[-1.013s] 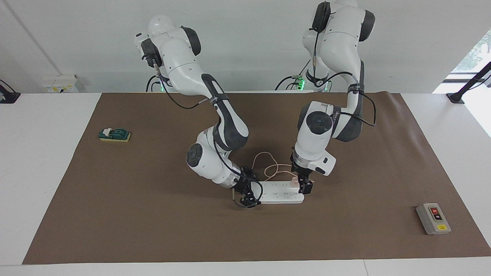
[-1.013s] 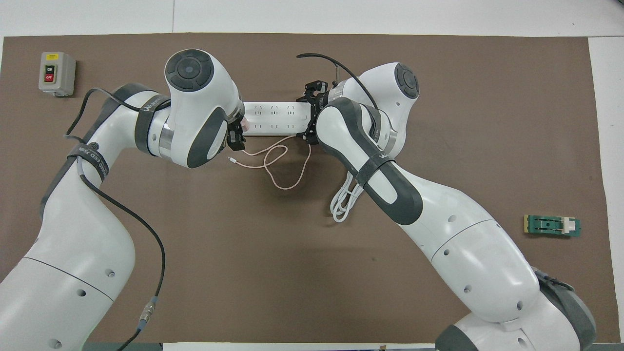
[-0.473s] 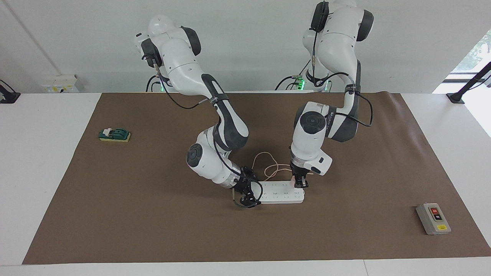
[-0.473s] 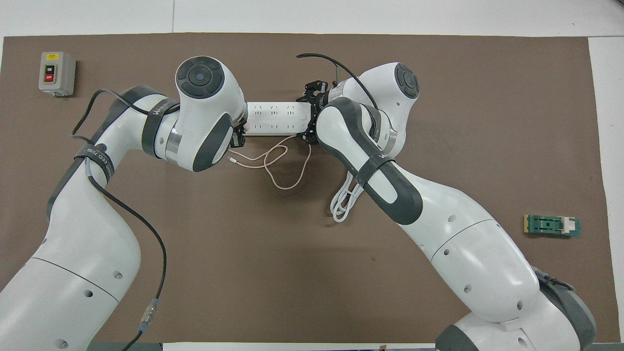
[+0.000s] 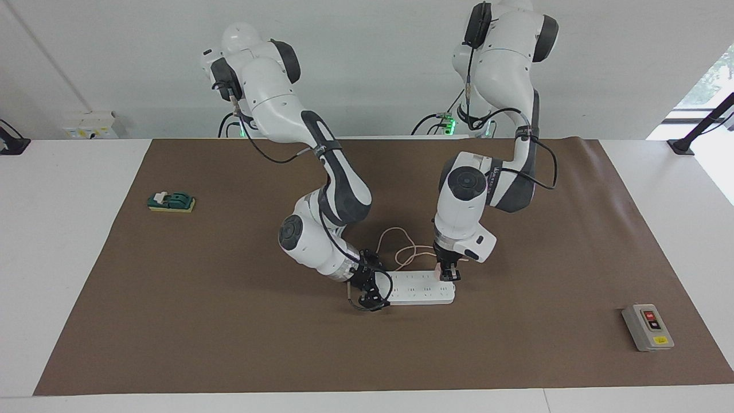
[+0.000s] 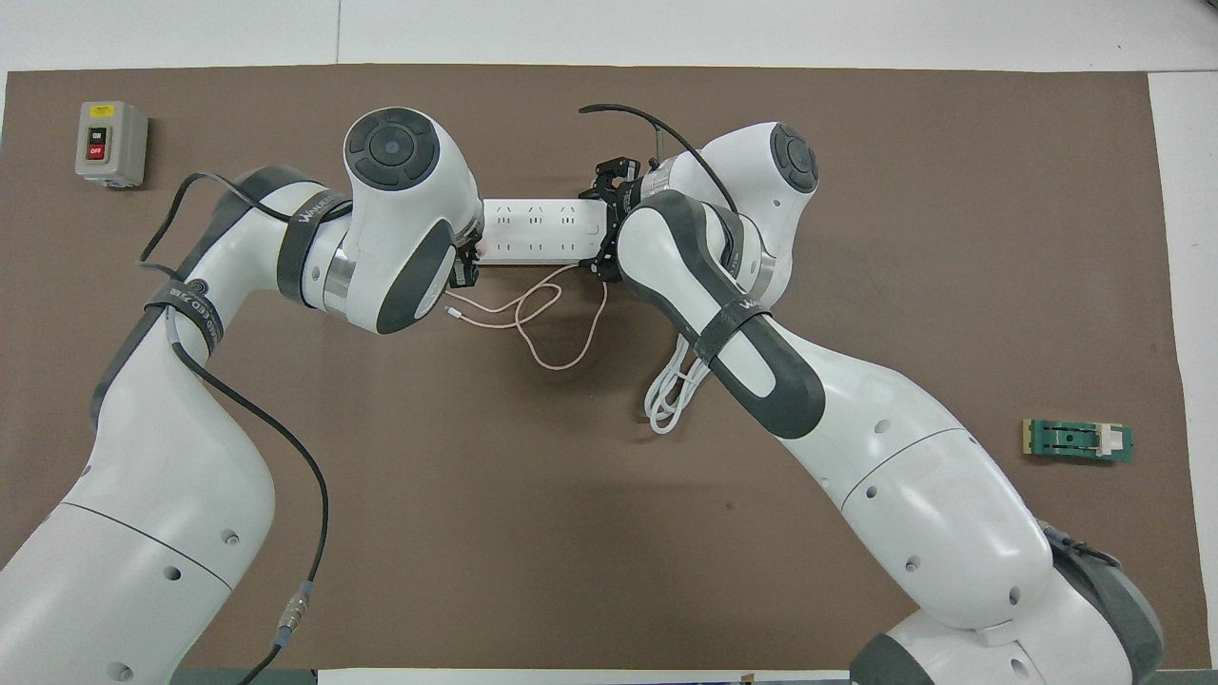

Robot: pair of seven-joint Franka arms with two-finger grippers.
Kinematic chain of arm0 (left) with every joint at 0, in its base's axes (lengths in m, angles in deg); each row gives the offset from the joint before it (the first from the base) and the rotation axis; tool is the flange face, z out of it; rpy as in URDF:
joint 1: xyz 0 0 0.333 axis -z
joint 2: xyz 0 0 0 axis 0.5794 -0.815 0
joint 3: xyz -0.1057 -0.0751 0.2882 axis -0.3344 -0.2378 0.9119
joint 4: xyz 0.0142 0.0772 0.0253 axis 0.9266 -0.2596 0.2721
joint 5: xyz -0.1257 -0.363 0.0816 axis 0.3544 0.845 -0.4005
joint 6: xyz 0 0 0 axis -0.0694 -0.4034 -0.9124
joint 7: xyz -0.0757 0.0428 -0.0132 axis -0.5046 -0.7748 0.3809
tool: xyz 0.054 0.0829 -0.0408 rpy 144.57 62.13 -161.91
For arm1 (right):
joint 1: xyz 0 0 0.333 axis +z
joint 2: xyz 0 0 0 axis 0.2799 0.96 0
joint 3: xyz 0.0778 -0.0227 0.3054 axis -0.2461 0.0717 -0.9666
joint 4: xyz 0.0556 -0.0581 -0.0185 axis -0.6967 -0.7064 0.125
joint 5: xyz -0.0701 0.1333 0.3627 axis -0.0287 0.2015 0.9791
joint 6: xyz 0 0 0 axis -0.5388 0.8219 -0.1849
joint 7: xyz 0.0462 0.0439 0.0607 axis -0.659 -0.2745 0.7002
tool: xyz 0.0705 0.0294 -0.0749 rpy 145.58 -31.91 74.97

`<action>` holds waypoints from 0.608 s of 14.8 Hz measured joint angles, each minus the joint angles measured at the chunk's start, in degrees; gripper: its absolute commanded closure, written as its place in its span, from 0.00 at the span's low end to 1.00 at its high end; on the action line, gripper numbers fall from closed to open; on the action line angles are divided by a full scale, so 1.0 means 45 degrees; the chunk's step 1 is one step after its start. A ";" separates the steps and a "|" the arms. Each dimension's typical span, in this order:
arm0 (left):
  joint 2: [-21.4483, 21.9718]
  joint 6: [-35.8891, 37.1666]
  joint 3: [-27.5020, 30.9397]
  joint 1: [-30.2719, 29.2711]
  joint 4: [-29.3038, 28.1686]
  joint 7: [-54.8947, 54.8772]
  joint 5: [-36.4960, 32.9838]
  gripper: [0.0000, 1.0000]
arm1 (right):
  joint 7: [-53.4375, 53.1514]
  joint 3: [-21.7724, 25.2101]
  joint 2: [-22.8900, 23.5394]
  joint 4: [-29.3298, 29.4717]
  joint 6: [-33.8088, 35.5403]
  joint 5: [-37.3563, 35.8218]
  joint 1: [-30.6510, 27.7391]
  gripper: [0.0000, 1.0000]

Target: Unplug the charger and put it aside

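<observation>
Pinches the charger [image 5: 439, 268] in the left gripper [image 5: 448, 275], fingers drawn in close on the small pink cube, just below the middle of the facing view. Finds it plugged into the power strip [image 5: 418, 288] at the end toward the left arm, not yet lifted out. Clasps the strip's other end in the right gripper [image 5: 370, 292], fingers set on either side of it. Leaves the pink cable [image 6: 547, 328] in loose loops on the brown mat [image 6: 476, 523], just below the strip in the overhead view and close by the coiled white cord [image 6: 671, 400].

Risks dragging the whole strip upward on a weak hold at the right gripper. Risks losing the cube from a shallow pinch, given a tight plug. Could bend the prongs by pulling at a slant rather than straight up. May snag the trailing cable on the white cord on the way aside.
</observation>
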 measured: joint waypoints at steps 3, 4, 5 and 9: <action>-0.0216 0.0502 -0.0022 0.0000 0.0451 -0.0275 0.0014 1.00 | 0.0000 -0.0001 0.0000 -0.0021 -0.0035 0.0000 0.0001 0.04; -0.0290 0.0674 -0.0027 0.0000 0.0609 -0.0330 0.0026 1.00 | 0.0000 -0.0001 0.0001 -0.0044 -0.0060 0.0001 0.0001 0.04; -0.0335 0.0785 -0.0031 -0.0006 0.0713 -0.0342 0.0040 1.00 | 0.0000 -0.0001 0.0001 -0.0056 -0.0074 0.0001 0.0002 0.04; -0.0342 0.1173 -0.0079 -0.0110 0.0968 -0.0566 0.0151 1.00 | -0.0001 -0.0002 0.0001 -0.0063 -0.0085 0.0002 0.0005 0.04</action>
